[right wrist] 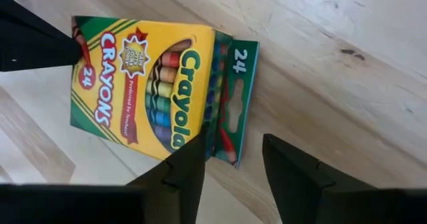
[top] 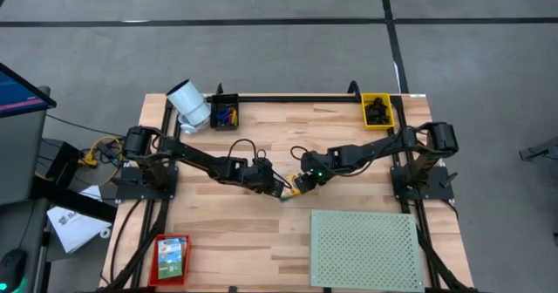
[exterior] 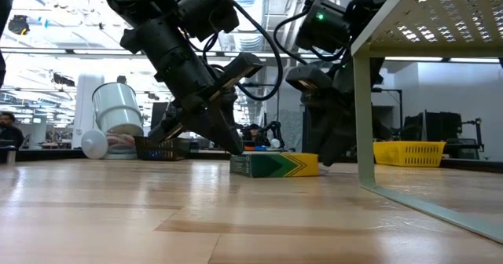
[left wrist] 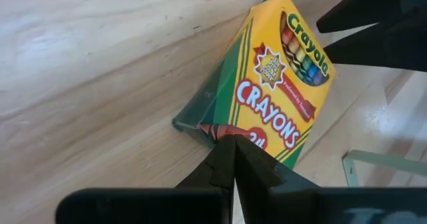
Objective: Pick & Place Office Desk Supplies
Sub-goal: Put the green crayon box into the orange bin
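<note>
Pale wood-plank table [top: 227, 241], grey floor around. Crayon box [top: 295, 188] flat at frame centre of high view. Left gripper [left wrist: 233, 144] pressed together, tips touching box's edge. Right gripper [right wrist: 233, 159] spread beside box's flap end (one finger overlapping it). Perforated board [top: 366, 248] lower right; white cylinder [top: 189, 104] upper left.

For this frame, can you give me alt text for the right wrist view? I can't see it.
A yellow and green crayon box lies flat on the wooden table, its green end flap open. The right gripper is open at that end, one finger over the box edge, while the left gripper's dark tip touches the opposite end.
</note>
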You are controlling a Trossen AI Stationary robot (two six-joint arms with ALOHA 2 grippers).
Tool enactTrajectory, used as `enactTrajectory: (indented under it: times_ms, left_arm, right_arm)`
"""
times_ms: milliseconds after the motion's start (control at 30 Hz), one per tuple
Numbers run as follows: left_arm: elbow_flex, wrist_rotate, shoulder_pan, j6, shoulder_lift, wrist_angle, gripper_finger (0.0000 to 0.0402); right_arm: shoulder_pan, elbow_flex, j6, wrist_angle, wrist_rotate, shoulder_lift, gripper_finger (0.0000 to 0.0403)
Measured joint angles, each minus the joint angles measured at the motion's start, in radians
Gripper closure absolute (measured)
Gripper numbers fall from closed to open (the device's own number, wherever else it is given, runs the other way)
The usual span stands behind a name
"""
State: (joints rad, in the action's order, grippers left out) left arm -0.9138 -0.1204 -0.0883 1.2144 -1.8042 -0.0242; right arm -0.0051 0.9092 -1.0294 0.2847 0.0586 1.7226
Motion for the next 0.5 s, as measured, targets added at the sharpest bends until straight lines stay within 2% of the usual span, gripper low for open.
enactTrajectory:
  times_ms: [233,500]
  left_arm:
    - [0.0,0.001,0.0,0.005,0.0,-0.003,0.0401]
    - [0.022,0.0,-0.011,0.032,-0.001,-0.01,0.0402]
  right_arm:
    - [-0.002,0.0,0.0,-0.005,0.0,0.0,0.0281]
    - [-0.003,0.0,-0.003,-0.006,-0.005,-0.003,0.0283]
